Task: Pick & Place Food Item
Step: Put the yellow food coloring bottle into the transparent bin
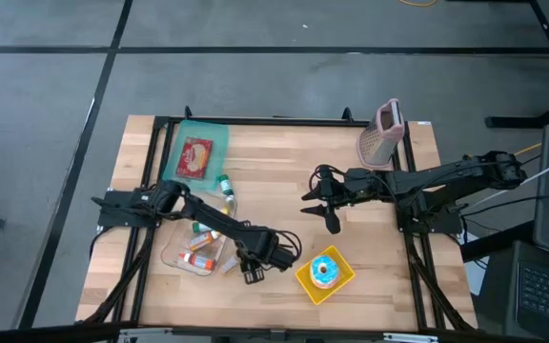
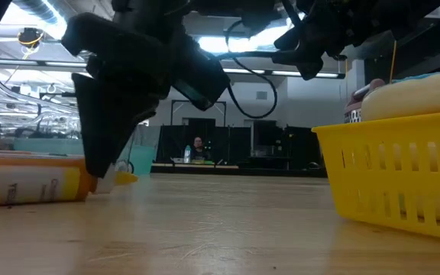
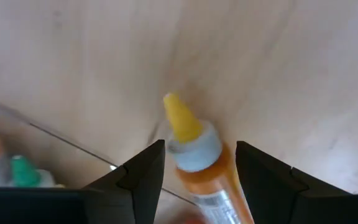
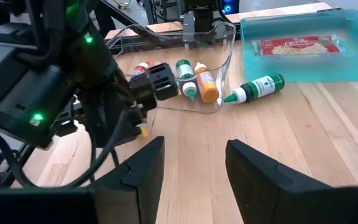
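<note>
A wooden table [image 1: 274, 200] holds two dark robot arms and a scatter of food items. The job looks partly done: a yellow basket [image 1: 309, 283] near the front edge already holds a frosted doughnut [image 1: 324, 271], while more items wait elsewhere, so at least one pick remains. The left gripper [image 3: 201, 163] is low over the table, just beside a clear plastic bin [image 1: 172, 255] of small bottles. Its two dark fingers [image 3: 143, 171] stand well apart, one on each side of an orange squeeze bottle [image 3: 210, 180] with a yellow nozzle, which lies on its side on the wood. The fingers straddle the bottle near its cap; they do not seem to press on it yet, though the wrist view is too close to be sure. The bottle lies between the bin and the basket, not yet lifted. A green-capped bottle [image 4: 257, 88] lies loose on the table near a teal tray [image 4: 347, 65] holding a popcorn packet [image 4: 294, 44]. The right gripper [image 1: 329, 206] hangs above the middle of the table, fingers parted, holding nothing.
</note>
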`<state>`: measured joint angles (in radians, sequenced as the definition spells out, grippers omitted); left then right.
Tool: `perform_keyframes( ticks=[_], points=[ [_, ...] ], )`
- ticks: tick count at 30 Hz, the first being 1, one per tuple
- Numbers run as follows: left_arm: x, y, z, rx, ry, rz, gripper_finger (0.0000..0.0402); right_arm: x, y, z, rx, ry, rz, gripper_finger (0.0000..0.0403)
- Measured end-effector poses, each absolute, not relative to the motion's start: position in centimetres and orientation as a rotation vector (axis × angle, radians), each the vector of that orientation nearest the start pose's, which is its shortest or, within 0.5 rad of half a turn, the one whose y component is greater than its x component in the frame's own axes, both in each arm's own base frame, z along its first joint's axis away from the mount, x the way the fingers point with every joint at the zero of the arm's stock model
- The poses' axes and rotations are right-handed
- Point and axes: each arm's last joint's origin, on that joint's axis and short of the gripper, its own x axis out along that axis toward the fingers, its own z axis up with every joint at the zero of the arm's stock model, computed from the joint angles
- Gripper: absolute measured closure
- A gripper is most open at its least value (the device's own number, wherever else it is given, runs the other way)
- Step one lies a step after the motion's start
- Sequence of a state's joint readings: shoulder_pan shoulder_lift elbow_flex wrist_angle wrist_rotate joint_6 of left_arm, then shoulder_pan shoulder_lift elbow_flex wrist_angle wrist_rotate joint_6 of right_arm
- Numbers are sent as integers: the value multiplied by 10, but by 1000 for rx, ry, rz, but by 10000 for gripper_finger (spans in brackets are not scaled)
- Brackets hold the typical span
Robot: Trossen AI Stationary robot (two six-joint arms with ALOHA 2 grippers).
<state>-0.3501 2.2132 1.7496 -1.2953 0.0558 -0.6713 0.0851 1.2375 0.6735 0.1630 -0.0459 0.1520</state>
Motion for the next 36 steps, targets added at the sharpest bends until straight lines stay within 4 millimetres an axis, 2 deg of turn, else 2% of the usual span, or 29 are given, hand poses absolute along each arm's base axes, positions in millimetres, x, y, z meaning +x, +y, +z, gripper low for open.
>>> perform_keyframes(
  ticks=[12,27,36],
  points=[
    [390,-150,163,-308,1651,242,210,261,24,235,142,410,99,234],
    [385,-156,150,-284,1728,248,212,261,24,235,142,411,98,234],
    [384,-156,149,-254,1733,235,271,261,24,235,142,411,99,234]
  ],
)
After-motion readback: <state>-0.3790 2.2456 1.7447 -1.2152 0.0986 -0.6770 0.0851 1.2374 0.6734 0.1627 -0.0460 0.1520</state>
